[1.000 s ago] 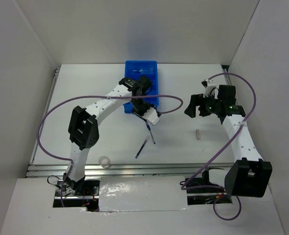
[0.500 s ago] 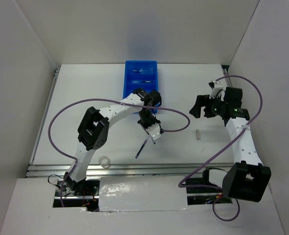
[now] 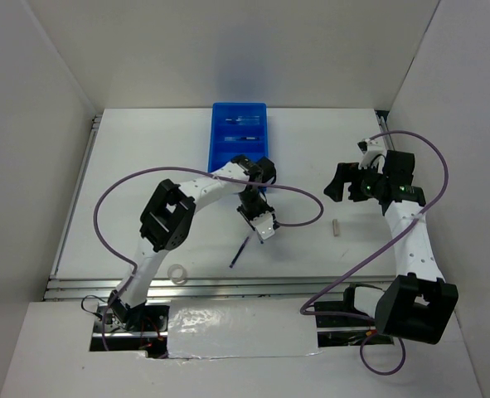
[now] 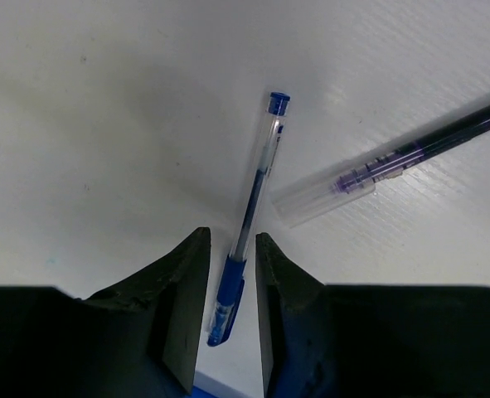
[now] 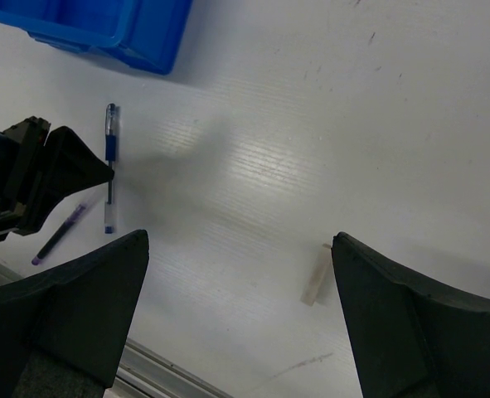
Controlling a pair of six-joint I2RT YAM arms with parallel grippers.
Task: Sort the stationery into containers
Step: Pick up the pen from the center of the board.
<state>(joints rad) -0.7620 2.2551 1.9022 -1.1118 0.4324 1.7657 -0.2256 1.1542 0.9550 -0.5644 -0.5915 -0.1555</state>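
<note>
A blue pen [image 4: 253, 195] with a clear barrel lies on the white table, its blue grip between the fingers of my left gripper [image 4: 232, 240]. The jaws are narrowly open, with a sliver of table showing on both sides of the pen. A dark pen [image 4: 394, 159] with a clear cap lies just to the right. From above, my left gripper [image 3: 261, 224] sits just below the blue tray [image 3: 215, 141], which has pens in its compartments. My right gripper [image 5: 240, 240] hangs wide open over the table, with a white eraser stub [image 5: 314, 284] beside its right finger.
A clear tape ring [image 3: 177, 273] lies near the front rail on the left. The dark pen [image 3: 239, 253] lies between it and my left gripper. The eraser stub [image 3: 336, 225] sits below my right gripper [image 3: 344, 182]. White walls close in the table.
My left gripper has moved away from the tray's near end, toward the front, and now stands over the blue pen. The right arm shifted slightly to the right, still open.
</note>
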